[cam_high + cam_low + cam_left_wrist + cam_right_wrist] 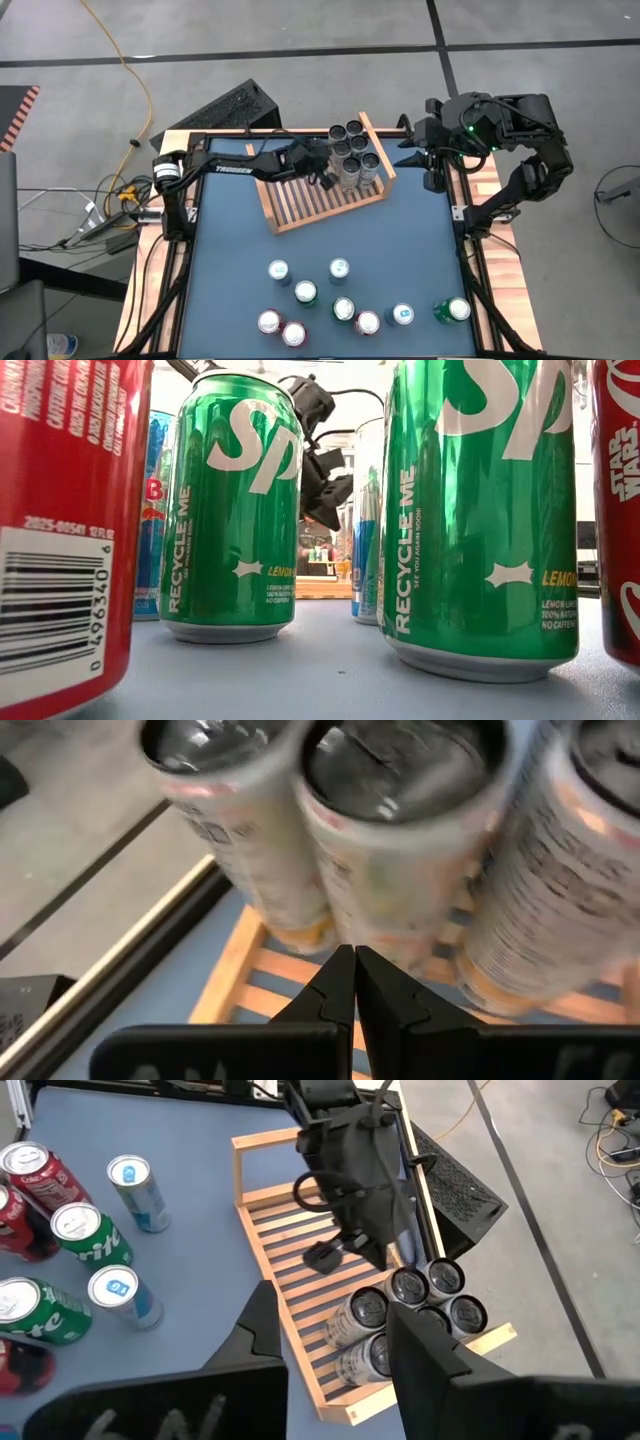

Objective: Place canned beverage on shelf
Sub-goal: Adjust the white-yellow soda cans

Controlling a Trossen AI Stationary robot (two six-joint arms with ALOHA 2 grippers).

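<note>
The wooden shelf (300, 200) lies at the table's far middle. Several silver cans (352, 152) stand upright on its slatted base, in its far right corner. My left gripper (329, 180) is shut, low over the slats just left of those cans. In the left wrist view its fingertips (354, 960) point at the foot of the middle can (400, 840). My right gripper (425, 165) hangs open and high over the table's right edge. Nothing is between its fingers (330, 1315), which look down on the shelf (290, 1230). My left gripper's shut fingertips (340, 970) slant down toward the lower wall of the middle can (370, 935), coming from the table's left. Whether they touch the can, I cannot tell. The can stands upright on the slats.
Several loose cans (340, 310), green, red, blue and white, stand near the table's front edge. They fill the low view, where the green ones (228, 510) partly hide my left gripper (320, 470). A black box (225, 110) sits beyond the far left corner.
</note>
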